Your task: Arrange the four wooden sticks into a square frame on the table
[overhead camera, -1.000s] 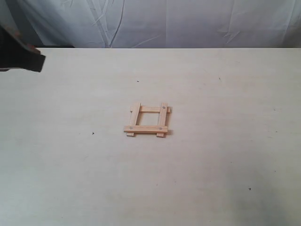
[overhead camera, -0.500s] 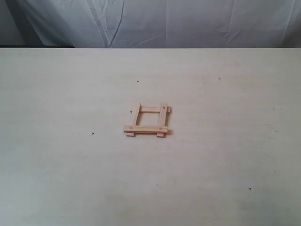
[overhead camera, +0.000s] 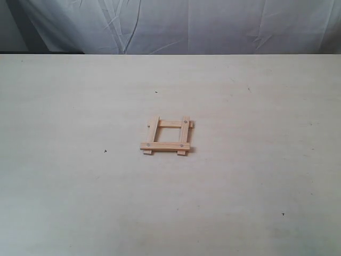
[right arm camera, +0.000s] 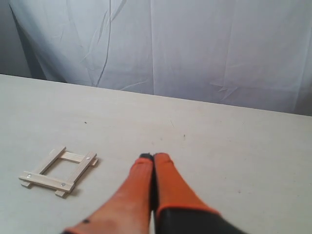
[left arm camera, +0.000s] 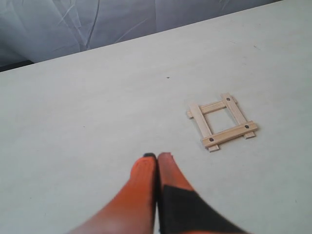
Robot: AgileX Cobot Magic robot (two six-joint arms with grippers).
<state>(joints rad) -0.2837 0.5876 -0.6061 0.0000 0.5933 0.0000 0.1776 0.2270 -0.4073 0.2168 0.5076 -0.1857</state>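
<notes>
The four wooden sticks lie as a small square frame (overhead camera: 167, 135) in the middle of the cream table (overhead camera: 256, 176), corners overlapping, grey dots on the top strips. The same frame (left arm camera: 222, 121) shows in the left wrist view, well away from my left gripper (left arm camera: 157, 156), whose orange fingers are pressed together with nothing between them. In the right wrist view the frame (right arm camera: 59, 170) lies off to one side of my right gripper (right arm camera: 153, 156), also shut and empty. Neither gripper appears in the exterior view.
A wrinkled white cloth backdrop (overhead camera: 181, 24) hangs behind the table's far edge. A few tiny dark specks (overhead camera: 105, 151) dot the tabletop around the frame.
One second ago a dark arm part showed at the exterior view's upper left edge; it has since left the view. The frame has not moved.
</notes>
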